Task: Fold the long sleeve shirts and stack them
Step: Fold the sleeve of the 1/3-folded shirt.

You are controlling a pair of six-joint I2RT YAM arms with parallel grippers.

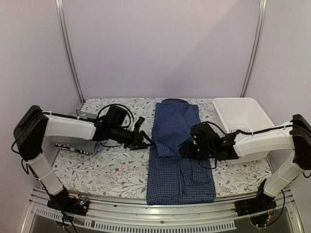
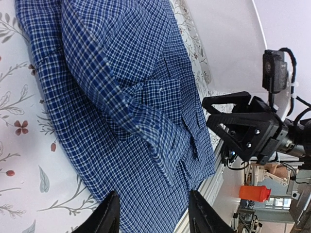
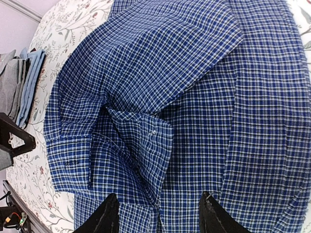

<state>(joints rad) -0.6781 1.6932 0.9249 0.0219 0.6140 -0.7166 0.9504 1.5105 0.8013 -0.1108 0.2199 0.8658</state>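
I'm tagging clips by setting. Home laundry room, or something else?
Probably a robotics lab cell: bare walls framed by aluminium posts, two arms bolted to a rail, a cloth-covered table.

One checked shirt (image 1: 175, 162), one basket (image 1: 241, 114), two grippers (image 1: 146, 141) (image 1: 183, 151) (folded pile (image 3: 22, 85) uncounted).

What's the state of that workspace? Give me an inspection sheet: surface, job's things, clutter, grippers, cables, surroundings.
Surface: floral cloth.
Job's things: blue check shirt spread lengthwise, a sleeve folded across it; folded grey and light blue shirts stacked at left.
Clutter: white basket, far right.
Grippers: left gripper open; right gripper open; both over the check shirt.
Cables: black loops on left arm.
Surroundings: pale walls, metal poles.
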